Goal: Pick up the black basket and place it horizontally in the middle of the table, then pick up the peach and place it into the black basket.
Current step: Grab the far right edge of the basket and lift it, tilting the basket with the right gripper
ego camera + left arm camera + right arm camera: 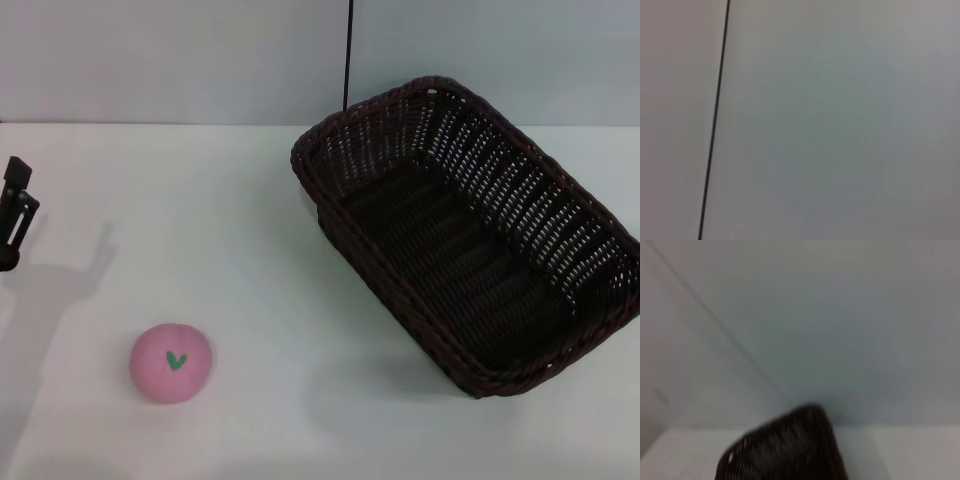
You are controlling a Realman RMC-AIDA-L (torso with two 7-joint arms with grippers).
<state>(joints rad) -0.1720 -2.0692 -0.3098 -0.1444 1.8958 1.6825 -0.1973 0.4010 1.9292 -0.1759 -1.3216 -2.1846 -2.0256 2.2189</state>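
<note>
Basket: the black basket (470, 235) sits on the right half of the tabletop (250, 250), reaching toward the far edge; its long axis runs diagonally, from the far middle to the near right.
Basket posture: upright, open side up, nothing inside; the woven floor and sloped openwork walls show clearly in the head view.
Basket in the right wrist view: one blurred dark corner of the black basket (785, 450) shows, with pale wall behind it.
Peach: the peach (171, 362) rests on the near left part of the tabletop, well apart from the basket, its small green leaf mark facing up.
Left end effector: the left end effector (15, 215) is a dark piece at the left edge of the head view, above the tabletop and casting a shadow on it; it is well apart from the peach, touches nothing, and whether its fingers are spread or closed I cannot tell.
Left wrist view: only plain wall and a thin dark seam (715, 120) running across it.
Right end effector: not visible in any view, so its state cannot be told.
Background: a thin dark seam runs down the wall behind the basket.
</note>
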